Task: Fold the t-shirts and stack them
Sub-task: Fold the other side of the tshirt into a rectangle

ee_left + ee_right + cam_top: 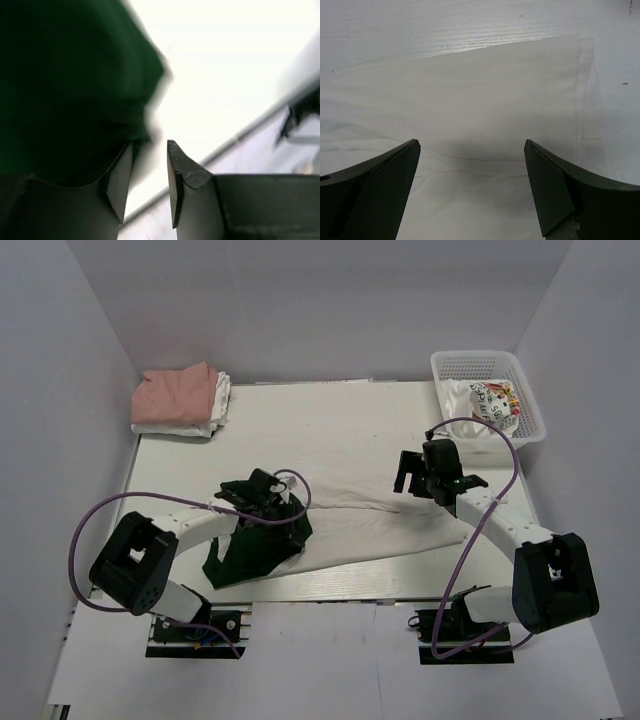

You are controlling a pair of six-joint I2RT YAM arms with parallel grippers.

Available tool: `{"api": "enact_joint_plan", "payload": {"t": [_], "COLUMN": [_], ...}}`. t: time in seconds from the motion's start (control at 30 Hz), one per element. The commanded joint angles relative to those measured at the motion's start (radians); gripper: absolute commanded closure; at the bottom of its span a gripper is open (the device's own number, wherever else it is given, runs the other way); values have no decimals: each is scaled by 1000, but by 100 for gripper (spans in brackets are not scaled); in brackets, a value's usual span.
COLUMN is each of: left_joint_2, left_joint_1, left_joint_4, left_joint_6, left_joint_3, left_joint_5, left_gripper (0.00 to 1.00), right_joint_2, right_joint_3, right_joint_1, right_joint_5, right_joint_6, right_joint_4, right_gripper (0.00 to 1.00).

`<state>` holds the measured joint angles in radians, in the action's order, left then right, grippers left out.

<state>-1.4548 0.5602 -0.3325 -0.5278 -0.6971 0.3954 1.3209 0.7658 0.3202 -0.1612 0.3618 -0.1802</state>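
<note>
A large white t-shirt (pixel 380 525) with dark green sleeves lies stretched across the middle of the table. Its green sleeve (pixel 250 552) is bunched at the left end. My left gripper (pixel 268 508) hovers over that sleeve. In the left wrist view its jaws (pixel 150 144) stand a narrow gap apart, with nothing between them, and the green sleeve (pixel 70 90) drapes against the left finger. My right gripper (pixel 408 478) hangs wide open over the shirt's right end; its wrist view shows the gripper (pixel 471 142) above flat white cloth (pixel 480 100). A folded salmon-pink t-shirt (pixel 176 392) rests on a folded white one (pixel 216 410) at the back left.
A white plastic basket (pixel 520 390) stands at the back right corner with a printed white item (pixel 490 405) in it. White walls close in the table on the left, right and back. Purple cables loop off both arms.
</note>
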Motion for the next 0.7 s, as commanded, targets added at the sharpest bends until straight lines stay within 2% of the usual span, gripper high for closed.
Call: {"api": "enact_joint_plan", "payload": {"t": [0.0, 0.07, 0.2, 0.27, 0.3, 0.4, 0.47, 0.57, 0.6, 0.67], "left_joint_2": [62, 82, 53, -5, -24, -62, -43, 36, 101, 158], "left_joint_1": [67, 114, 188, 219, 248, 308, 329, 330, 320, 305], "left_joint_4": [-43, -65, -95, -106, -120, -129, -161, -267, -283, -341], "left_joint_6": [11, -5, -14, 0, 17, 66, 97, 78, 63, -10], "left_joint_3": [-65, -88, -134, -162, -194, -252, -301, -349, -349, -302], "left_joint_5": [129, 116, 129, 138, 152, 212, 215, -33, -211, -399], "left_gripper": [56, 56, 33, 26, 15, 0, 0, 0, 0, 0], "right_joint_2": [-34, -31, -20, -12, -9, -6, -3, -3, -5, -6], "right_joint_3": [-8, -14, -17, -11, -8, -11, -10, -10, -8, -10], "right_joint_1": [-4, -6, -6, -4, -7, -4, -3, -1, -3, -4], "right_joint_5": [-21, -21, -17, -18, -18, -15, -9, -8, -8, -4], "right_joint_6": [-11, -4, -12, -15, -20, -32, -37, -44, -46, -49], "right_joint_4": [8, 5, -1, -7, -11, -10, -7, -8, -7, -15], "right_gripper": [10, 10, 10, 10, 10, 10, 10, 10, 10, 10]}}
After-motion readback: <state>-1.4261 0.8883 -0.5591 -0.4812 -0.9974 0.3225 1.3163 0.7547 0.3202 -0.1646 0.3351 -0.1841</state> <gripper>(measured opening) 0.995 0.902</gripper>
